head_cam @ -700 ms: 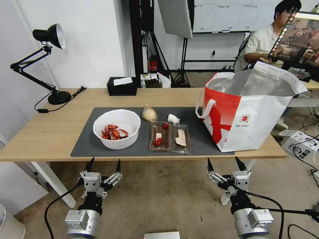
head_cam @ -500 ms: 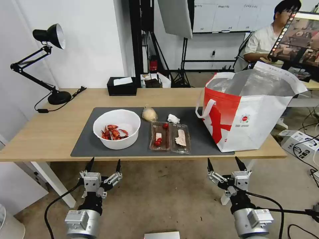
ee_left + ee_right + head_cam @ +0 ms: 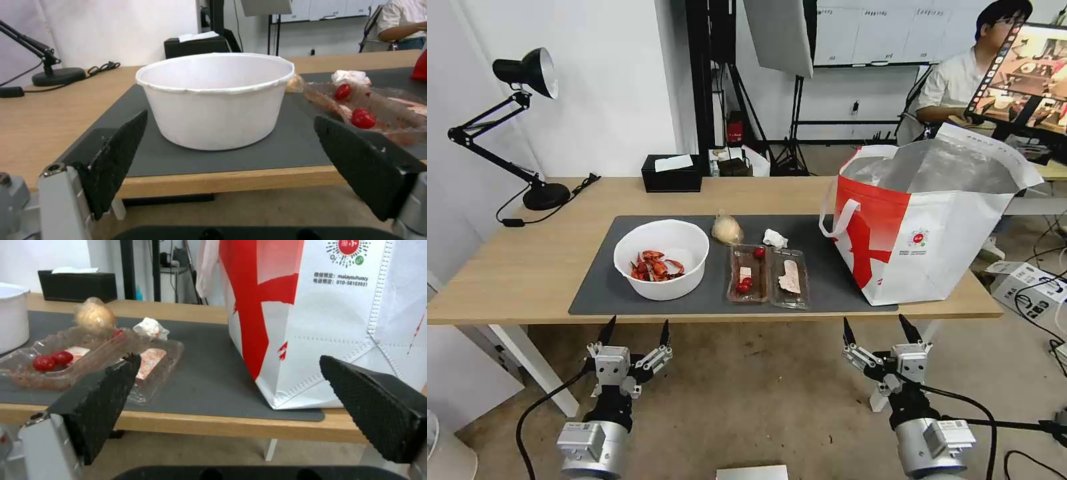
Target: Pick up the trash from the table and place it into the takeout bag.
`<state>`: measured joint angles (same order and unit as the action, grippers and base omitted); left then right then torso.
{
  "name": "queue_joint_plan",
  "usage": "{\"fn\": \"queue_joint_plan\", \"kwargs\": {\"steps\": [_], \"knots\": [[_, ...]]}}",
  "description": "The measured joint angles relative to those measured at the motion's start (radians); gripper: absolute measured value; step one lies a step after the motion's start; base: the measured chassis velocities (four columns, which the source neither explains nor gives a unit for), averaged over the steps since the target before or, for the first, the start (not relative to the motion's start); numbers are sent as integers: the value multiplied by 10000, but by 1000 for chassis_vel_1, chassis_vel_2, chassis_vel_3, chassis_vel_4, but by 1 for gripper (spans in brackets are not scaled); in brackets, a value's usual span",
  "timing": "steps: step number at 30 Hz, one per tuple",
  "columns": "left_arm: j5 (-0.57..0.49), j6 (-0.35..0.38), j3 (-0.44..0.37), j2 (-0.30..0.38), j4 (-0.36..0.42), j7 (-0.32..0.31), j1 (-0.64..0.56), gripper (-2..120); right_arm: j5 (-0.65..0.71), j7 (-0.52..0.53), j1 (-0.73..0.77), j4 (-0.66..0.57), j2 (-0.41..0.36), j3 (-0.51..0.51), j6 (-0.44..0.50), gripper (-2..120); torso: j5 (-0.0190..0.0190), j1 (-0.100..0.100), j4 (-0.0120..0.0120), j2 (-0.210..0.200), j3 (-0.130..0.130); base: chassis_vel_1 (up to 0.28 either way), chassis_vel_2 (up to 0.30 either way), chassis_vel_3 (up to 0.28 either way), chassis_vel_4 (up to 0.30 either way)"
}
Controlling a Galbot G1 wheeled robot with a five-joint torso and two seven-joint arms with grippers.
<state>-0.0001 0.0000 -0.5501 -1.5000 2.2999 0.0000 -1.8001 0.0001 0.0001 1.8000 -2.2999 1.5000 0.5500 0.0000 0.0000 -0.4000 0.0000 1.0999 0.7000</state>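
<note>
On the wooden surface (image 3: 527, 267), a smooth round white bowl (image 3: 661, 259) of red shells, a ribbed clear tray (image 3: 768, 276), crumpled tissue (image 3: 774, 238) and knotted bag (image 3: 727, 229) lie on the grey mat (image 3: 594, 293). Just right stands the foil-lined takeout bag (image 3: 934, 233). Below the edge, left claw (image 3: 635, 332) and right claw (image 3: 878, 328) hang with black textured fingers apart, holding nothing.

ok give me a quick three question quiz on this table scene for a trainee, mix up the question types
1. True or false: the left claw and right claw are both open, below the table edge, holding nothing.
2. Which item lies nearest the takeout bag? A) white bowl of shellfish shells B) clear double tray with tomatoes C) black tissue box
3. Fill in: the crumpled tissue and knotted beige-filled bag rest on the dark grey ____.

Key: 1 true; 2 B; 3 mat.
</note>
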Motion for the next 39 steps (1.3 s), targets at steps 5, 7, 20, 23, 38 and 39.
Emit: {"fn": "queue_joint_plan", "kwargs": {"steps": [5,7,20,23,38,39], "knots": [[0,0,0,0,0,0,0,100,6,0,-2,0,-11,0,-1,100,0,0,-1,0,-1,0,0,0,0],[-12,3,0,5,0,-11,6,100,209,32,-139,4,-253,-2,-121,100,0,1,-3,1,-1,0,0,0,0],[-2509,1069,-28,1255,-6,-2681,1394,100,2792,475,-2062,322,-3334,-41,-1626,100,-2,0,-3,0,1,0,0,0,0],[-2519,980,3,1255,-54,-2702,1389,100,3447,570,-2543,512,-3981,-127,-1847,100,-2,-1,11,0,2,0,0,0,0],[-2346,916,85,1156,-126,-2517,1162,100,3860,675,-2569,757,-3733,-668,-1784,100,0,1,0,0,0,0,0,0,0],[-2346,916,85,1156,-126,-2517,1162,100,3860,675,-2569,757,-3733,-668,-1784,100,0,1,0,0,0,0,0,0,0]]}}
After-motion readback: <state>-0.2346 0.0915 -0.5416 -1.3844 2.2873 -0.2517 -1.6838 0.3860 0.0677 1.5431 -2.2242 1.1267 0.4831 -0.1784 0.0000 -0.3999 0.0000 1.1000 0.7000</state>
